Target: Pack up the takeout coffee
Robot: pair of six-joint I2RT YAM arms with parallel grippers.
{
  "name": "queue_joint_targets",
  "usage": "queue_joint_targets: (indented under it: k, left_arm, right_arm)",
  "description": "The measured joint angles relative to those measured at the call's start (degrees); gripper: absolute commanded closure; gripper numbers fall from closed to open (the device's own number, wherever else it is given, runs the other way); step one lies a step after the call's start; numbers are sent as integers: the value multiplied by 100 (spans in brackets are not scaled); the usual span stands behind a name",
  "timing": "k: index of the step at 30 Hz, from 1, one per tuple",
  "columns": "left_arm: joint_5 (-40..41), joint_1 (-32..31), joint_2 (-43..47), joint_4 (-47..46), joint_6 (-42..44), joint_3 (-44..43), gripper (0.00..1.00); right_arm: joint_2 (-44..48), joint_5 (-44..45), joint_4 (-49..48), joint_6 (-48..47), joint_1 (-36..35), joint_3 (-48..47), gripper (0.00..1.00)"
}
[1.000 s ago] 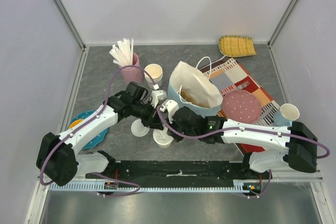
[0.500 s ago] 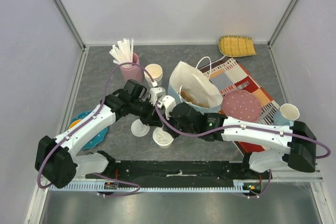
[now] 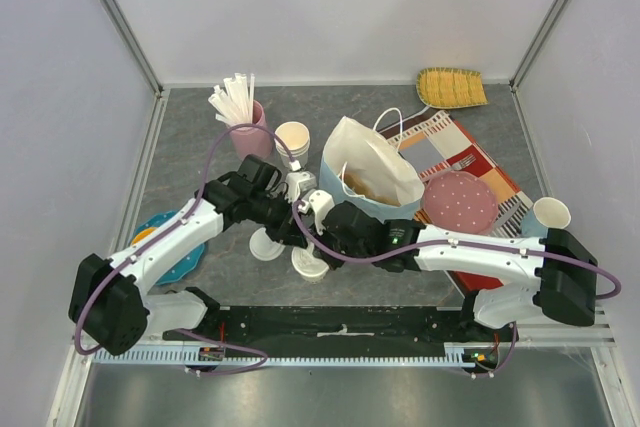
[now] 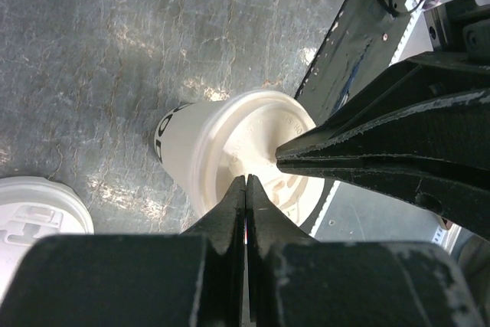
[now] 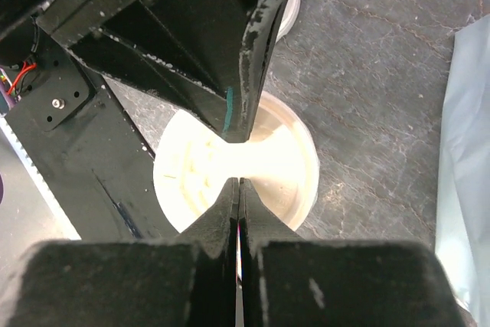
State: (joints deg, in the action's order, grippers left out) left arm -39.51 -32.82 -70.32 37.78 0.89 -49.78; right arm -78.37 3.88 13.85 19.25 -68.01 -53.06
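grey stone-look table [image 3: 180,137]. small white paper cup with round white plastic lid [image 3: 310,265] stands near centre, near-left of the white paper bag [image 3: 372,175]. my left gripper [image 4: 246,183] and right gripper [image 5: 238,183]: both fully closed, empty, tips on the lid. likely light, crushable; grasp gently below the rim.

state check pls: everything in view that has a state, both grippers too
coffee cup: upright, lid on, outside the bag
loose lid: lying flat, on no cup
bag: upright, mouth open
cup stack: upright, lidless
left gripper: shut, tip over the coffee cup's lid, holding nothing
right gripper: shut, tip over the same lid, holding nothing
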Motion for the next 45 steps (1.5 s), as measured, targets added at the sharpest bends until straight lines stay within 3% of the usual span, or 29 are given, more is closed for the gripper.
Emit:
queue_joint_targets:
  k: [11, 21, 33, 45]
  left_arm:
    - [-437, 579, 94, 13, -24, -1121, 98]
    - [-341, 1185, 354, 26, -267, -691, 98]
    - [-304, 1222, 579, 20, -323, -479, 98]
    - [-306, 1222, 588, -7, -328, -479, 98]
  right_arm:
    - [-201, -109, 597, -514, 0, -1139, 100]
    - [-754, -393, 297, -619, 0, -986, 100]
    - [-498, -428, -345, -402, 42, -275, 100]
    - [-557, -387, 564, -728, 35, -1412, 100]
